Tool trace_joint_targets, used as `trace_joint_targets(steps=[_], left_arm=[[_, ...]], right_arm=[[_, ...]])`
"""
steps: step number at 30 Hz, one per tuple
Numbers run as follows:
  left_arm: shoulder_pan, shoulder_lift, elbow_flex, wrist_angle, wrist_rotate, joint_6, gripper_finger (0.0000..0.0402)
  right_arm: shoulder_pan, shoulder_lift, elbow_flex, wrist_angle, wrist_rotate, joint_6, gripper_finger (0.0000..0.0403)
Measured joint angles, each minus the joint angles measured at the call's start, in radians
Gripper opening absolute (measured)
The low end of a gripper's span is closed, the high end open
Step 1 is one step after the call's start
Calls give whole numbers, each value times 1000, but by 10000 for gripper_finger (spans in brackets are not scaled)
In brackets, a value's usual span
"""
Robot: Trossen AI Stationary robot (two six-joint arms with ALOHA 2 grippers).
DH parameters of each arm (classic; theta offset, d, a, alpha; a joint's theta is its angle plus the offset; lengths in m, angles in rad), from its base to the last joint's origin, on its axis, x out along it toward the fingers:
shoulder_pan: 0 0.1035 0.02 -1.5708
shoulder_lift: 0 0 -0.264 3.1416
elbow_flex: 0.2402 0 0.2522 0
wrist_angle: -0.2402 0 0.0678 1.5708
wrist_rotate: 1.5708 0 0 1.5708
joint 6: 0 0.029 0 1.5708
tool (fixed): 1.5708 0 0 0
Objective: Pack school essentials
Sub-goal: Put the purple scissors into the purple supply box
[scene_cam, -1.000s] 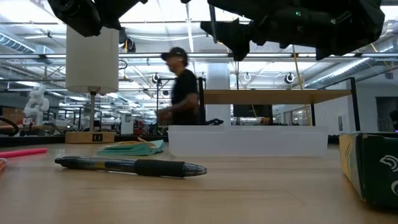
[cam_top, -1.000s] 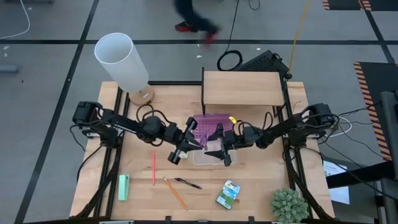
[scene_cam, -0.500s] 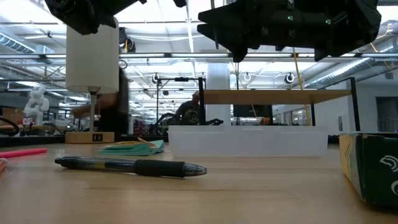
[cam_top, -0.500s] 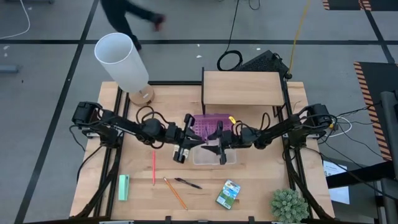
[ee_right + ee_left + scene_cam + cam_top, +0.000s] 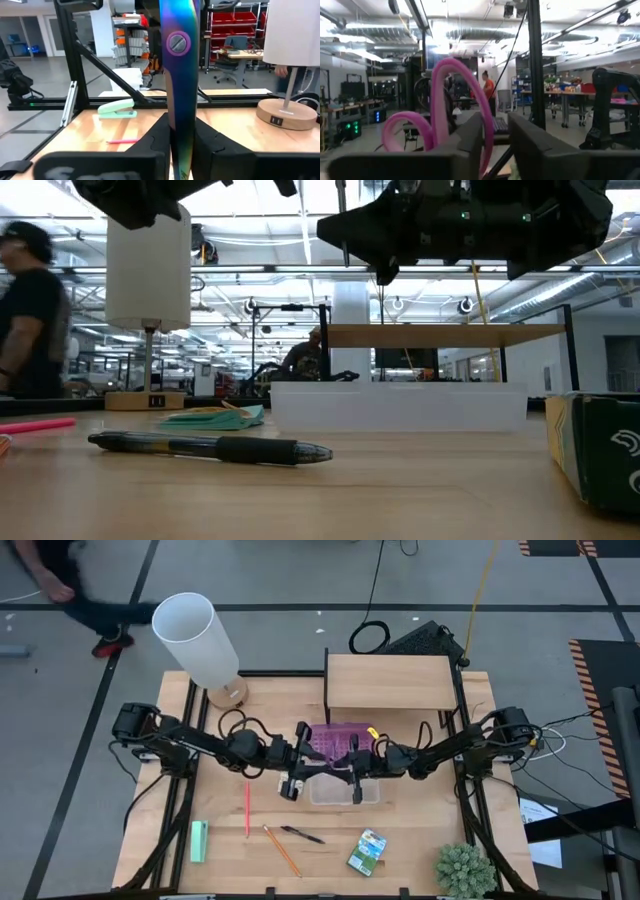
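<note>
Over the past second, the left gripper (image 5: 296, 777) and right gripper (image 5: 353, 778) have drawn closer together above the clear case (image 5: 345, 791), sharing the purple-handled scissors (image 5: 179, 75). Behind the desk (image 5: 420, 840), a person (image 5: 60, 585) has crossed from right to left.

1. I found no words, brands or numbers I could read in any view;
2. The green-yellow crayon box (image 5: 598, 450) showed only a pale curved mark, which I could not make out.
</note>
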Motion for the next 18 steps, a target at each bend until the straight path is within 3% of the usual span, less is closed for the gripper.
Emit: trace_joint_targets(steps=[8,12,18], left_arm=[[-1,-188,0,-390,-113,23,218],[-1,-284,-1,-596,-167,29,243],[-9,-394,-2,-828,-205,19,250]], right_arm=[[-16,-103,0,-239,2,26,24],[-23,-154,0,-347,4,28,20],[-23,-195,2,-399,1,38,23]])
